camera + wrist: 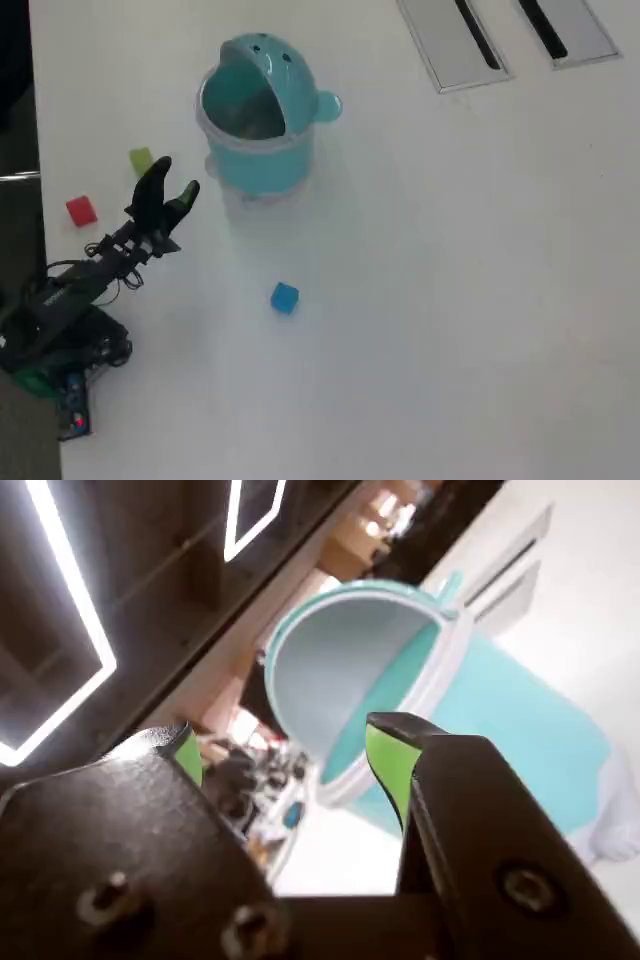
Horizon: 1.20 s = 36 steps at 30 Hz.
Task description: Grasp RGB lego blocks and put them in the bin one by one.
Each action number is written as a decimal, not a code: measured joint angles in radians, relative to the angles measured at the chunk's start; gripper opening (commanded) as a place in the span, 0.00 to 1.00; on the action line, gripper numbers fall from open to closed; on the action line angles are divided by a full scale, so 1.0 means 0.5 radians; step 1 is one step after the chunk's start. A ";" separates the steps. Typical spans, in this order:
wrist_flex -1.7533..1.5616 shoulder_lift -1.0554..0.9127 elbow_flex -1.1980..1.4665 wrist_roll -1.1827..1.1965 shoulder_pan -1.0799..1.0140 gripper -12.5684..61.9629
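in the overhead view the bin [258,150] is seen standing on the white table [450,300] at about 11 o'clock from the picture's centre, its domed lid [262,62] swung back toward 12 o'clock and its mouth left uncovered; a knob [329,104] is shown on its side at 3 o'clock. the gripper [174,178] is held at about 8 o'clock from the bin, near it but apart from it, with its jaws about half open and nothing gripped between them. in the wrist view the same gripper [290,750] is seen with green pads [388,765] on the inner faces of both jaws, and the bin [520,720] is framed in the gap beyond them, its pale inside turned toward the camera. the yellow-green block [141,161] is found just beside the gripper's tip at its 10 o'clock; whether they touch cannot be told. the red block [81,210] is placed at 8 o'clock from the yellow-green one, near the table's left edge. the blue block [284,297] is set on bare table at 6 o'clock from the bin, well apart from the arm [70,290].
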<state>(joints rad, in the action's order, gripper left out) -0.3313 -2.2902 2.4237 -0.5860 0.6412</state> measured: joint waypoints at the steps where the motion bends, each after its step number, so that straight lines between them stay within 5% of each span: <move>1: 0.009 0.000 0.000 -0.021 0.025 0.57; 7: 0.565 -0.003 -0.129 -0.255 0.626 0.57; 36: 1.626 0.003 -0.488 -1.967 1.819 0.57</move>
<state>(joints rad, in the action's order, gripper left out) 0.4817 -2.2887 2.1798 -1.5693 1.5509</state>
